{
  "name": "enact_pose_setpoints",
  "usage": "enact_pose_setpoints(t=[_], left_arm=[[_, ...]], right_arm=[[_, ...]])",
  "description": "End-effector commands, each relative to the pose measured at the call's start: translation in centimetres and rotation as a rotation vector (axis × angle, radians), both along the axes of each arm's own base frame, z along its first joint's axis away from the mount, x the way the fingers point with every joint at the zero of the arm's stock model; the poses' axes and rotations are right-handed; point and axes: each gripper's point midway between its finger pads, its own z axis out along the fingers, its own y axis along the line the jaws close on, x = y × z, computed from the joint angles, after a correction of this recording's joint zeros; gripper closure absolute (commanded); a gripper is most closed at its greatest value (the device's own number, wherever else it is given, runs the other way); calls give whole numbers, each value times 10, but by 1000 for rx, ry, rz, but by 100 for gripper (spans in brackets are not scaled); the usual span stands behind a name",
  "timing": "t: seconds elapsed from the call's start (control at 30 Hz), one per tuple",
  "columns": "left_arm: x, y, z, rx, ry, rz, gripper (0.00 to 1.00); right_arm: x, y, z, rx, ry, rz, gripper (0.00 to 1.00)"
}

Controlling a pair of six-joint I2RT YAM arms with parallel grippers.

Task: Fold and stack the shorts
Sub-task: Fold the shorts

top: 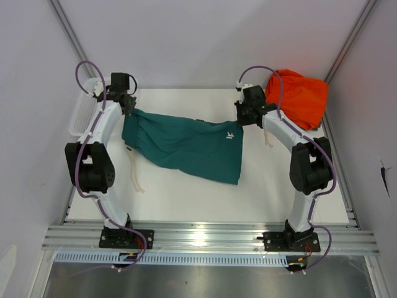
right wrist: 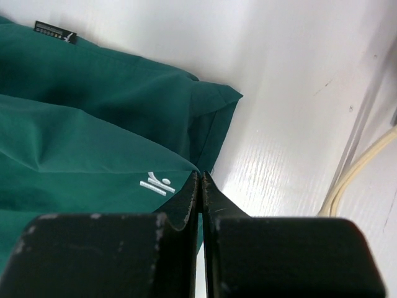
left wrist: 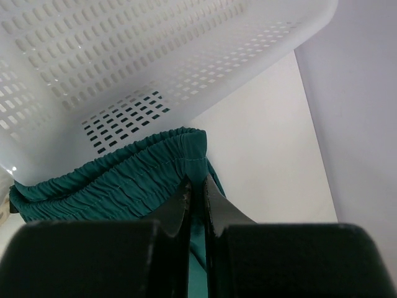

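Observation:
The teal-green shorts (top: 186,146) hang stretched between my two grippers above the white table, sagging toward the front. My left gripper (top: 127,107) is shut on the gathered elastic waistband (left wrist: 124,180) at its corner. My right gripper (top: 243,118) is shut on the hem corner of a leg, beside a small white logo (right wrist: 155,184). A cream drawstring (top: 135,174) dangles from the left end onto the table. In the right wrist view a second leg layer (right wrist: 155,93) lies below on the table.
A bright orange folded garment (top: 298,96) lies at the back right corner. A white perforated basket (top: 80,115) stands at the left edge, close behind my left gripper (left wrist: 197,186). A cream cable (right wrist: 360,174) runs along the right side.

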Motion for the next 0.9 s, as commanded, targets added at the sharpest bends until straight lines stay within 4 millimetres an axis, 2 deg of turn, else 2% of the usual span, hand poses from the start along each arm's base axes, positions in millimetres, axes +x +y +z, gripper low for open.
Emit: enact_pose_setpoints(t=[0.0,0.3,0.37,0.43,0.47,0.5,0.53,0.6,0.63,0.67,0.73,0.77,0.8,0.87], left_arm=[[20,-1,25,-2,-102,38,100],[28,-2,17,15,-107,56,100],[28,-3,13,12,-104,62,100],[29,-3,12,6,-110,70,100],[30,-4,10,5,-110,65,100],[31,-4,11,6,-113,65,100],[32,-4,12,5,-119,72,100],[33,-4,13,11,-124,75,100],[33,-4,13,10,-128,76,100],[34,-4,13,9,-129,76,100],[35,-5,14,9,-134,80,100],[36,-5,13,9,-134,80,100],[37,-6,13,9,-135,79,100],[40,-9,12,11,-137,72,100]], right_arm=[[25,5,12,28,-57,14,100],[43,11,-18,38,-26,23,100],[49,12,-17,42,-33,15,100],[55,8,-17,27,-35,-9,85],[55,8,-18,22,-32,-18,69],[56,8,-15,26,-39,-23,43],[54,6,-9,31,-51,-26,38],[53,7,4,46,-91,-24,32],[50,6,19,58,-121,-25,31],[44,4,18,60,-116,-28,31],[38,6,30,95,-144,-21,30],[31,11,47,135,-170,5,31],[24,12,43,152,-169,14,31],[12,20,48,191,-172,40,30]])
